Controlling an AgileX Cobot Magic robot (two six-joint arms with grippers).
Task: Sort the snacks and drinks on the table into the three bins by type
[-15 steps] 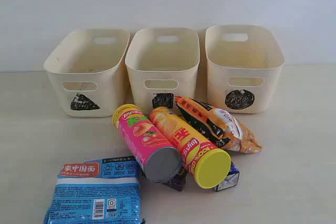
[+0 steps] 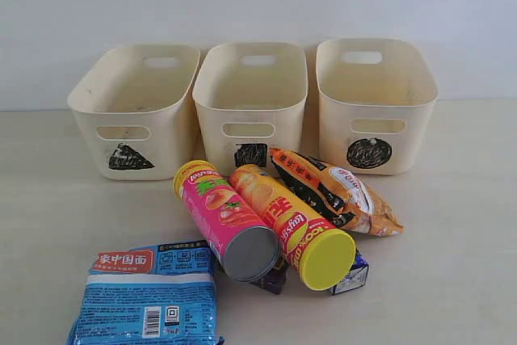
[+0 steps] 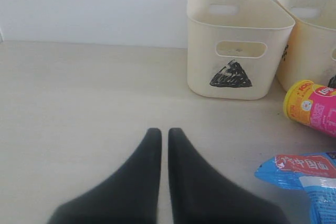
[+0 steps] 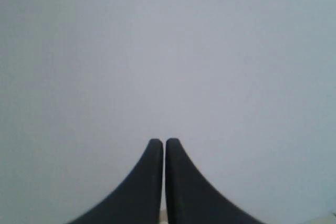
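Left claw (image 3: 164, 132): held well above the table, pointing nearly level over a bare stretch of table (image 3: 79, 103), off to the side of the pile, fingers closed almost together, gripping nothing.
Right claw (image 4: 164, 142): pointing at a blank pale surface (image 4: 168, 51), fingers closed, carrying nothing; judging by that view, sitting well away from the goods.
Bins: standing in a row at the back, triangle bin (image 2: 166, 147), square bin (image 2: 214, 131), circle bin (image 2: 335, 139), marks facing forward for reading; nothing showing inside.
Tubes: pink chip tube (image 2: 226, 216) and orange chip tube (image 2: 283, 220) lying on their sides, touching each other.
Cartons: dark purple carton (image 2: 273, 279) and white and blue carton (image 2: 353, 274) peeking out from under the tubes' near ends, probably pinned, so likely calling for the tubes going first.
Bag: orange-black bag (image 2: 335, 191) leaning against the orange chip tube, just in front of the circle bin.
Packet: blue-white packet (image 2: 149, 296) lying flat at the near left, closest to the left claw.
Progress: sorting not yet begun, judging by every item resting on the table.
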